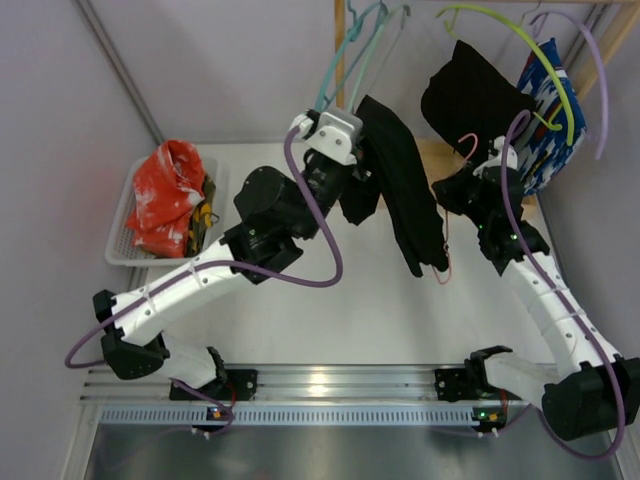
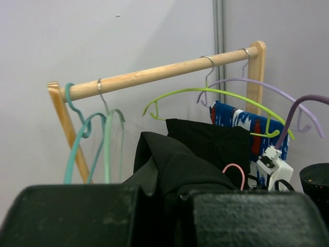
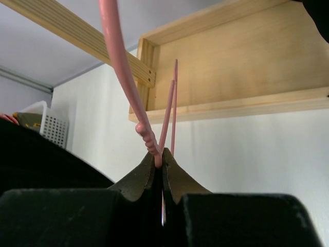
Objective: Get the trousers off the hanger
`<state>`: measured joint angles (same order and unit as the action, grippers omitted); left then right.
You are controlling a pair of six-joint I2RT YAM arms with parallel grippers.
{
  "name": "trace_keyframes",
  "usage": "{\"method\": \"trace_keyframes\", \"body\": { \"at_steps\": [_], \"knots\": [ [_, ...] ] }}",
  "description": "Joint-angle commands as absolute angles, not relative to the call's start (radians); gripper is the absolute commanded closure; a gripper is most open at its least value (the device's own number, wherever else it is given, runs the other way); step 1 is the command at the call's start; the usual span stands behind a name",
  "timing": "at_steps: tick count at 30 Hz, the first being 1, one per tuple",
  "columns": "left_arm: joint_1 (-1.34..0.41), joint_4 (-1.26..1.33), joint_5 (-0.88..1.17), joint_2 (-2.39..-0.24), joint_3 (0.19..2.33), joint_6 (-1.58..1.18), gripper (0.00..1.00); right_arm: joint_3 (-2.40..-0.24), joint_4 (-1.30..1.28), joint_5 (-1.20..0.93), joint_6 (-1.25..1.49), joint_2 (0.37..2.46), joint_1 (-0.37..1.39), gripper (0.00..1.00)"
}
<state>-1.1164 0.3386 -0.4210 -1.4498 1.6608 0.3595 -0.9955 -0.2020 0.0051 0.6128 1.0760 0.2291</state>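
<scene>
Plain black trousers (image 1: 405, 205) hang in mid-air over the table, off the thin pink hanger (image 1: 446, 268). My left gripper (image 1: 352, 182) is shut on their upper left fold; in the left wrist view the black cloth (image 2: 175, 164) bunches up out of the closed gripper (image 2: 167, 194). My right gripper (image 1: 458, 192) holds the hanger at the trousers' right side. In the right wrist view the gripper (image 3: 162, 160) is pinched on the pink hanger (image 3: 121, 72). Red-orange trousers (image 1: 165, 192) and a camouflage pair (image 1: 205, 215) lie in the basket (image 1: 122, 215).
A wooden rail (image 2: 154, 74) at the back carries teal hangers (image 2: 87, 139), a lime hanger (image 2: 216, 93) and a purple hanger (image 2: 267, 87). Another black garment (image 1: 470, 95) and a blue patterned one (image 1: 550, 110) hang there. The white basket stands at the table's left.
</scene>
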Motion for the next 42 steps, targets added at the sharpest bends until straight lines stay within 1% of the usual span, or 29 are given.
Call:
{"method": "trace_keyframes", "body": {
  "at_steps": [1,5,8,14,17,18,20,23,29,32,34,37,42],
  "knots": [
    [-1.095,0.373,-0.466,-1.335,1.657,0.380,1.00,-0.989,-0.133,0.011,0.574,1.081,0.245,1.00],
    [-1.078,0.324,-0.497,-1.284,1.646,0.387,1.00,-0.980,-0.129,-0.023,0.563,1.100,0.244,1.00],
    [-1.069,0.322,-0.506,-1.240,1.599,0.391,1.00,-0.985,-0.130,-0.031,0.554,1.112,0.245,1.00],
    [-0.947,0.273,-0.528,-1.155,1.545,0.341,1.00,-1.022,-0.153,-0.032,0.532,1.124,0.245,1.00],
    [-0.816,0.223,-0.535,-1.120,1.522,0.266,1.00,-1.028,-0.153,-0.032,0.526,1.120,0.245,1.00],
    [-0.739,0.212,-0.538,-1.097,1.517,0.249,1.00,-1.028,-0.153,-0.032,0.526,1.120,0.245,1.00],
    [-0.663,0.183,-0.548,-1.069,1.497,0.213,1.00,-1.035,-0.158,-0.032,0.526,1.126,0.244,1.00],
    [-0.485,0.138,-0.569,-1.025,1.489,0.146,1.00,-1.049,-0.175,-0.034,0.520,1.138,0.245,1.00],
    [-0.267,0.132,-0.661,-0.988,1.480,0.130,1.00,-1.068,-0.196,-0.040,0.518,1.154,0.244,1.00],
    [-0.177,0.140,-0.759,-1.002,1.496,0.138,1.00,-1.087,-0.206,-0.043,0.518,1.169,0.245,1.00],
    [-0.147,0.175,-0.830,-1.014,1.503,0.181,1.00,-1.091,-0.206,-0.046,0.518,1.173,0.244,1.00],
    [-0.089,0.259,-0.885,-1.028,1.488,0.245,1.00,-1.091,-0.202,-0.052,0.526,1.181,0.244,1.00],
    [-0.006,0.380,-0.908,-1.075,1.431,0.397,1.00,-1.092,-0.201,-0.072,0.538,1.186,0.244,1.00]
  ]
}}
